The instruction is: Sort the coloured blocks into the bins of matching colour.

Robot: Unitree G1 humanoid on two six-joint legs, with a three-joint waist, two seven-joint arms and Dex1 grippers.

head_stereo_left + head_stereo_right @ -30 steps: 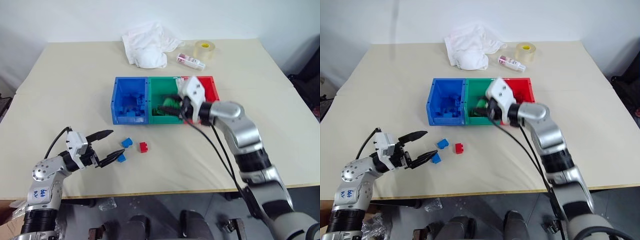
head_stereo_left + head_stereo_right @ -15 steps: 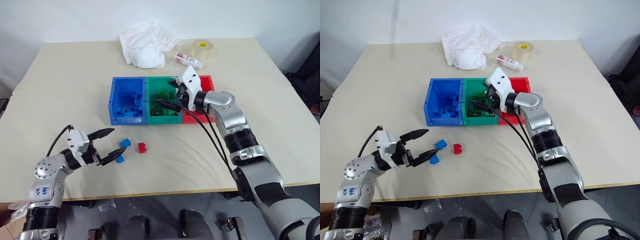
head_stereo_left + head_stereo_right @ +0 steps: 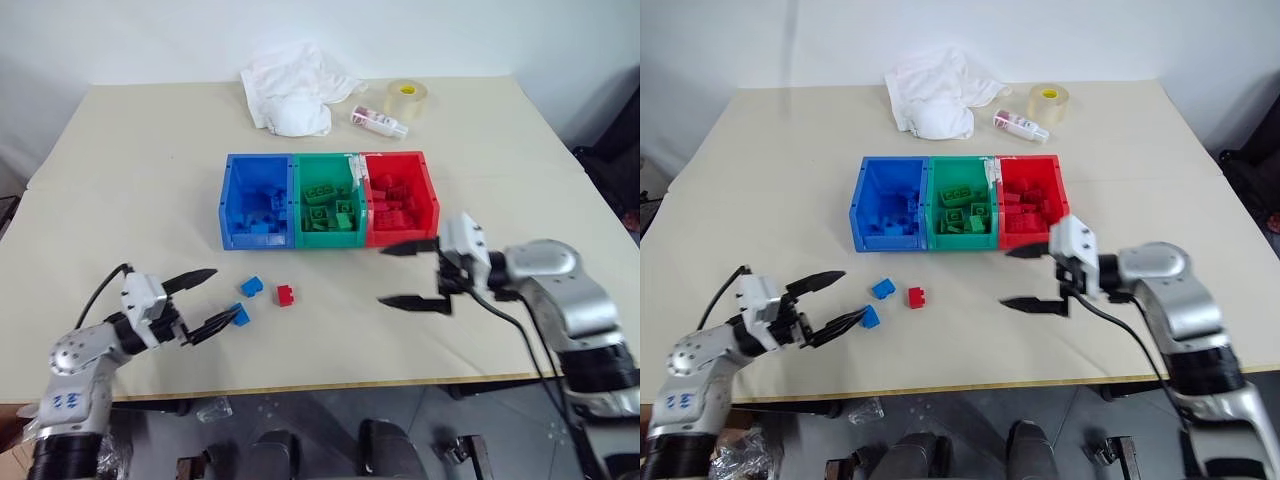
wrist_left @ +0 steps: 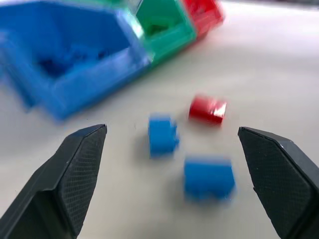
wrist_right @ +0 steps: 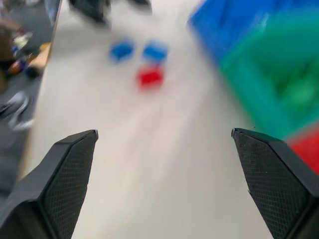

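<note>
On the beige table (image 3: pixel 150 180) stand three joined bins in a row: the blue bin (image 3: pixel 232 205), the green bin (image 3: pixel 297 203) and the red bin (image 3: pixel 430 202), each already holding bricks of its own colour. In front of the blue bin, three loose bricks lie on the tabletop: a blue brick (image 3: pixel 252 286), a red brick (image 3: pixel 285 295) just beside it, and a second blue brick (image 3: pixel 240 315) nearer the table's front edge. The left gripper (image 3: pixel 207 301) has its two black fingers spread wide and holds nothing, with the nearer blue brick close to its lower fingertip. The right gripper (image 3: pixel 400 274) hangs in front of the red bin, its fingers likewise wide apart and empty. Behind the bins lie a crumpled white cloth (image 3: pixel 292 87), a small bottle (image 3: pixel 380 122) and a tape roll (image 3: pixel 408 98).
</note>
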